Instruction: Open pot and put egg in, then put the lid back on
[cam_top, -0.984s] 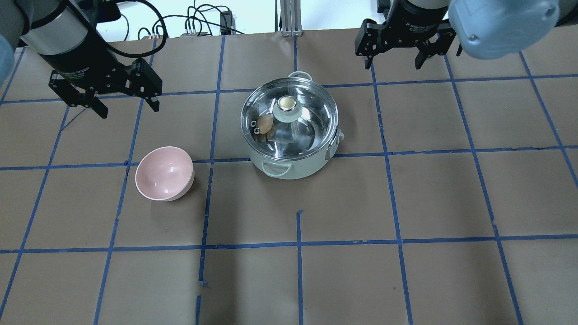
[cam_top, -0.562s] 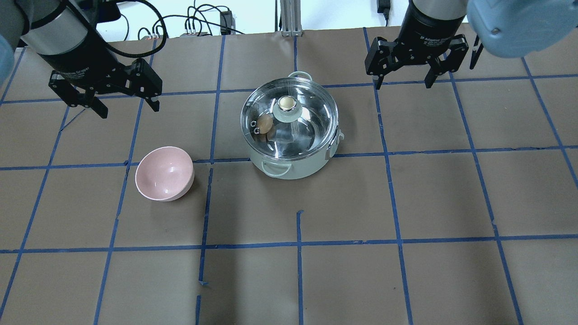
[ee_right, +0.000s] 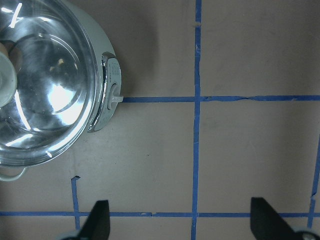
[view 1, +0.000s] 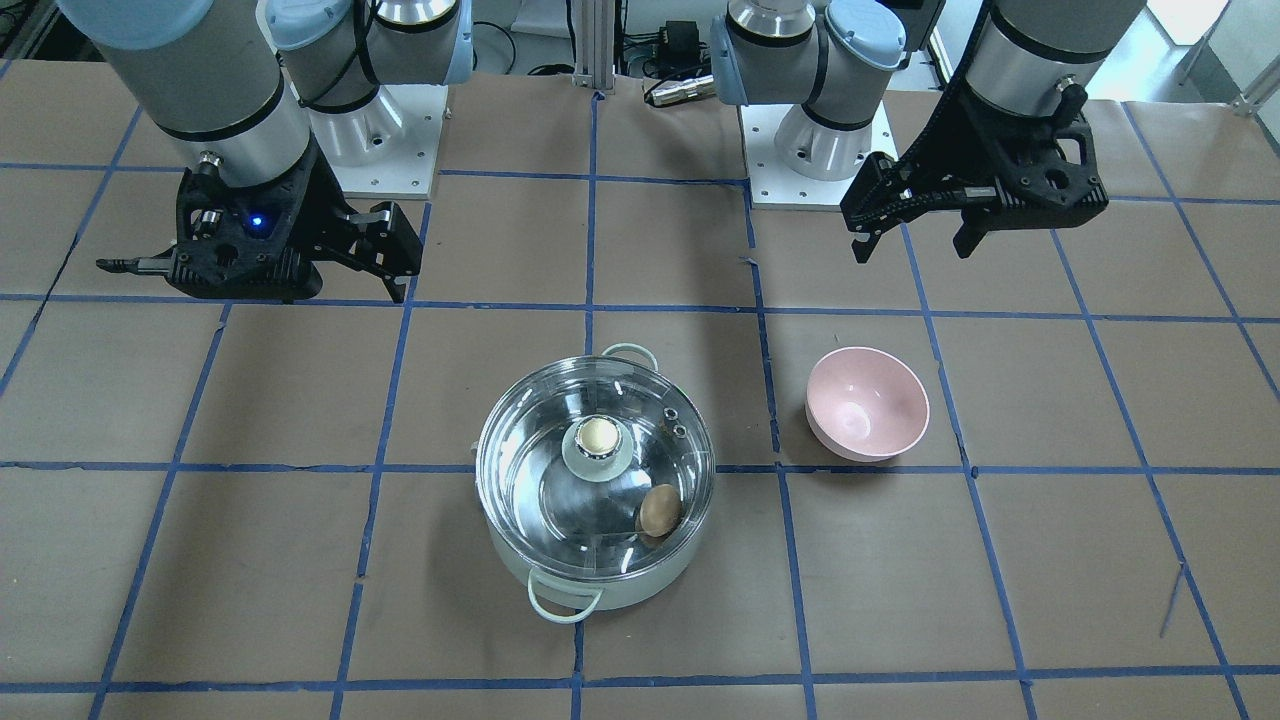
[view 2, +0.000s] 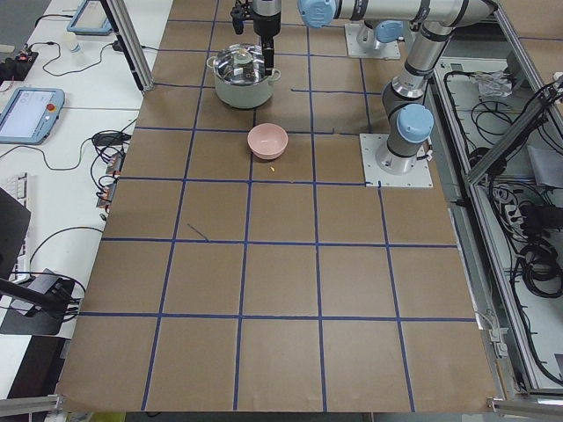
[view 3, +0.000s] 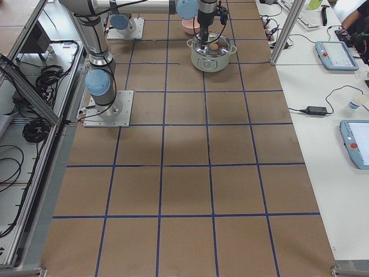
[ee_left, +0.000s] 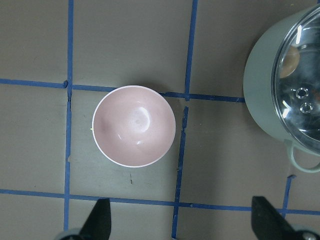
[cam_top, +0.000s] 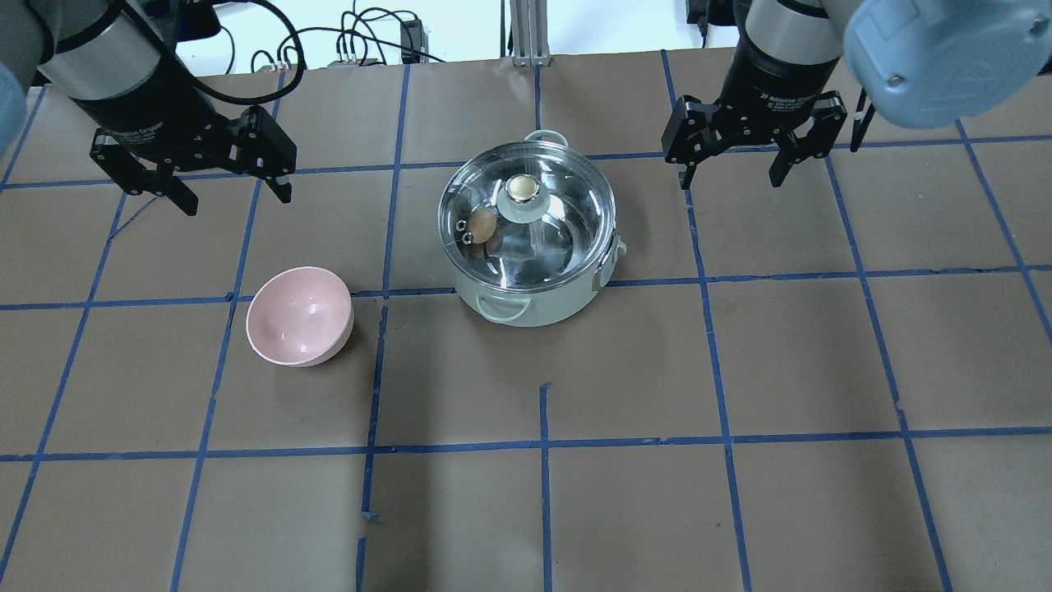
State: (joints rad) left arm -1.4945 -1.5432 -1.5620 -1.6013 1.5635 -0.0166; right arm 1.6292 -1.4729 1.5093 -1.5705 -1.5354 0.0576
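High either side of the pot (cam_top: 542,308), both downward-pointing jaws wide apart, empty.

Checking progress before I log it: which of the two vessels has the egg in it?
The lidded pot; the egg shows through its glass lid. The pink bowl is empty.

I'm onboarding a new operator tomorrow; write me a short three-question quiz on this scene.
1. True or false: the round clear glass dome lid sits on the wide mint-white steel pot.
2. The small tan-brown oval egg lies: A) inside the pot, B) beside it, C) in an end effector.
3. Fill in: the left end effector and right end effector both hang ___ (open/shut).
Key: 1 true; 2 A; 3 open.
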